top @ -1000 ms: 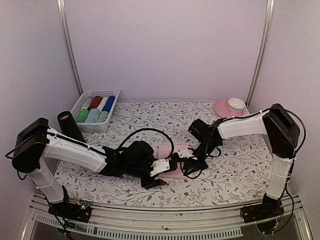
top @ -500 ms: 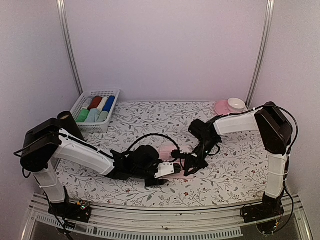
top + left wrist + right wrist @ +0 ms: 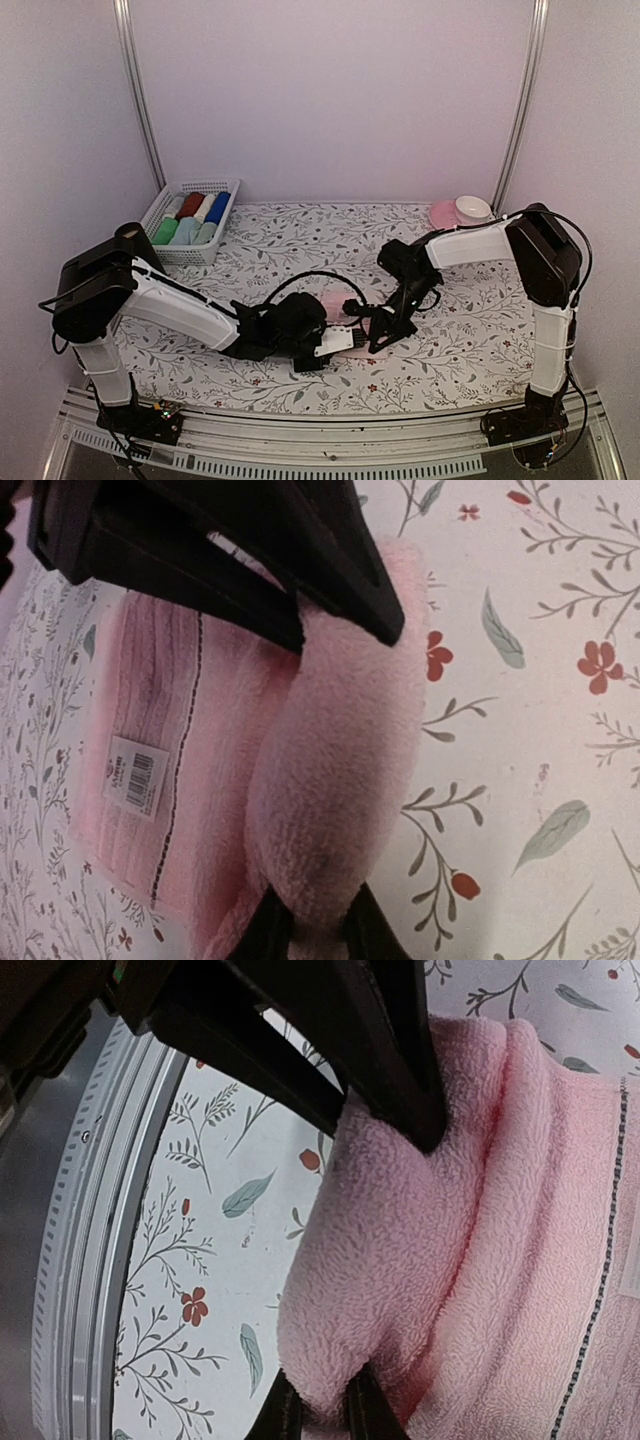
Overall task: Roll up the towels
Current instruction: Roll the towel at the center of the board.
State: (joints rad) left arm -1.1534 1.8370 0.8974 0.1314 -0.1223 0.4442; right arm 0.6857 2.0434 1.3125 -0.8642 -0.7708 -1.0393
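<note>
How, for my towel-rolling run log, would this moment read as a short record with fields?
towel: pale pink terry cloth towel, near edge turned up into a thick lip, rest flat on the floral tablecloth
left claw: shut on that lip
right claw: shut on that lip
label: white tag facing up
back left: white slotted plastic basket holding rolled cloths
back right: pink saucer with white cup

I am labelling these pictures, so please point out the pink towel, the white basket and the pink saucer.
pink towel [image 3: 330,770], left wrist view, on its rolled-up edge.
white basket [image 3: 183,256], top external view, on its front wall.
pink saucer [image 3: 440,216], top external view, on its bare left rim.
</note>
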